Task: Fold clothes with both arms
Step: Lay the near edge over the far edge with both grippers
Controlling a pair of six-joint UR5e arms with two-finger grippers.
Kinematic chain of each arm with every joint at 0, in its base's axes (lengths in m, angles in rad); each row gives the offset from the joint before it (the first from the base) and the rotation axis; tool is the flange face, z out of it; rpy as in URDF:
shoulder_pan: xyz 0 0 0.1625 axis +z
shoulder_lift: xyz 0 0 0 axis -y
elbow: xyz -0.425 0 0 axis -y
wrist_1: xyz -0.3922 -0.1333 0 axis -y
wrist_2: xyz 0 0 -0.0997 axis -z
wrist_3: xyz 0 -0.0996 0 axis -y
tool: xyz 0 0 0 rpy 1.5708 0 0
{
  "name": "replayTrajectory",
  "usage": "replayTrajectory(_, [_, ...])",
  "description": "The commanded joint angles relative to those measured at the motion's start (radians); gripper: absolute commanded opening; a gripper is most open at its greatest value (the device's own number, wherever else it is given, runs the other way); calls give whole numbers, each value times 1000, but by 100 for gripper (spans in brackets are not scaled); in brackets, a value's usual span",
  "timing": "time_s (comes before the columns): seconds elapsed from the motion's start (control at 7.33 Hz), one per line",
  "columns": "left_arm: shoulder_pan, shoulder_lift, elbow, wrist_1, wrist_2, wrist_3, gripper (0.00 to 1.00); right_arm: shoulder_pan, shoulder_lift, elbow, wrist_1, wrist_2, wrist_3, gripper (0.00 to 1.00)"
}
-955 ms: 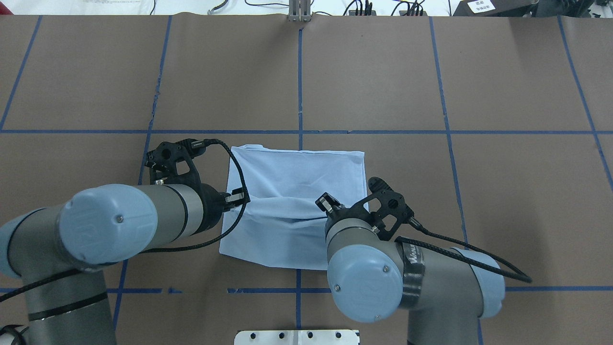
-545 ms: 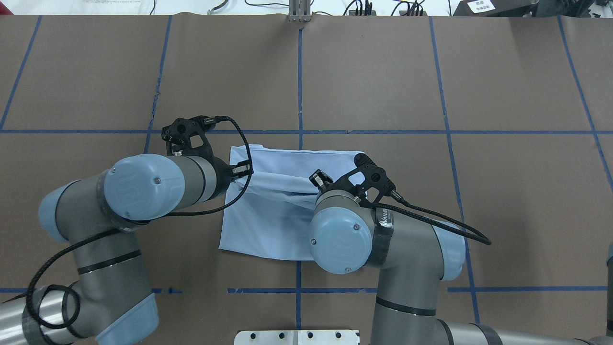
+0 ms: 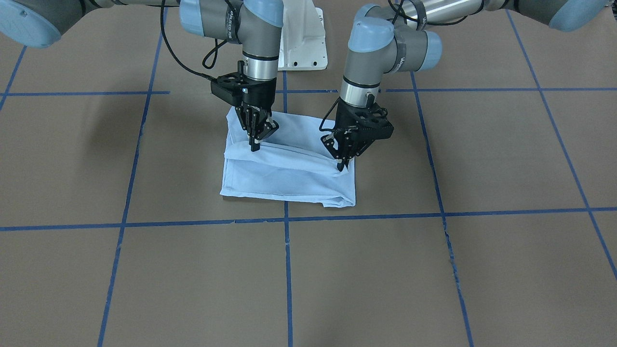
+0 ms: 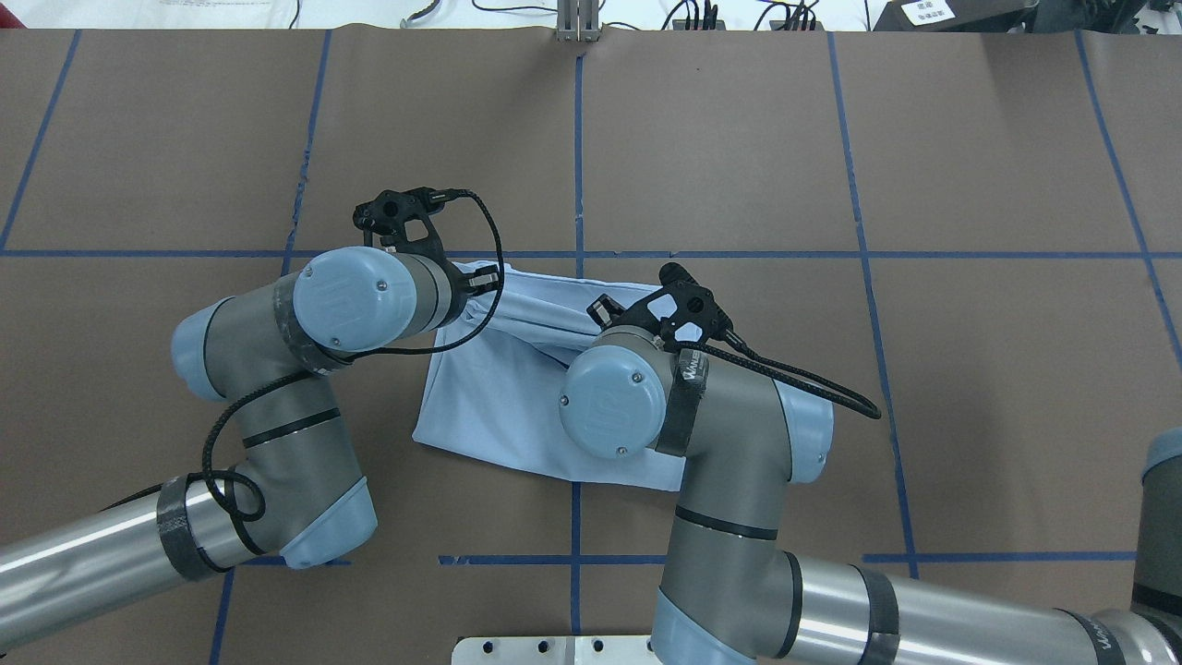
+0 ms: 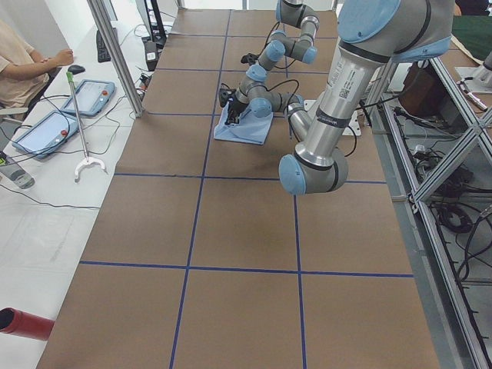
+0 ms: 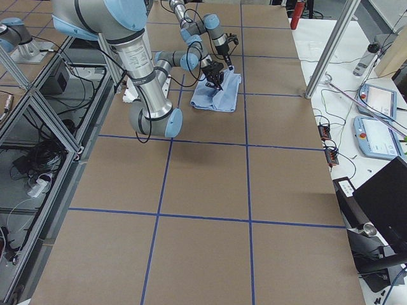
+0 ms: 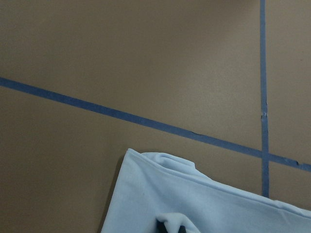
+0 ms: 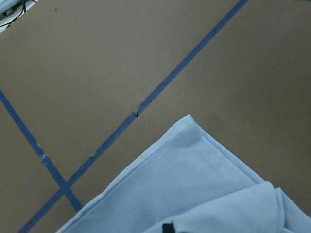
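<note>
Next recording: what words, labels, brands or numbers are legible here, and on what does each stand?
Black band on the right arm: white lettering, too blurred to read.
White label beyond the table's far edge: print too small to read.
T-shirt: no text visible.

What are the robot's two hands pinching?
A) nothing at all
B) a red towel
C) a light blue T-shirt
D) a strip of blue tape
C: the left gripper and the right gripper each pinch a raised fold of the light blue T-shirt.
</note>
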Motion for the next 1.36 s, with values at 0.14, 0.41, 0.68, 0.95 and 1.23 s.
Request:
replayTrajectory(0.14, [-5, -19, 96, -72, 3, 11, 0, 44, 6, -80, 107, 44, -57, 0])
replayTrajectory(0.41, [-18, -28, 133, -110, 3, 40, 0, 50, 6, -80, 106, 45, -97, 0])
replayTrajectory(0.68, [-35, -26, 124, -133, -6, 133, 100, 85, 12, -68, 95, 94, -287, 100])
replayTrajectory(0.95, [-118, -14, 94, -178, -183, 265, 100, 100, -1, -1, 95, 160, -412, 100])
replayTrajectory(1.23, [-143, 23, 40, -178, -218, 317, 100, 5, 6, -42, 97, 106, -517, 100])
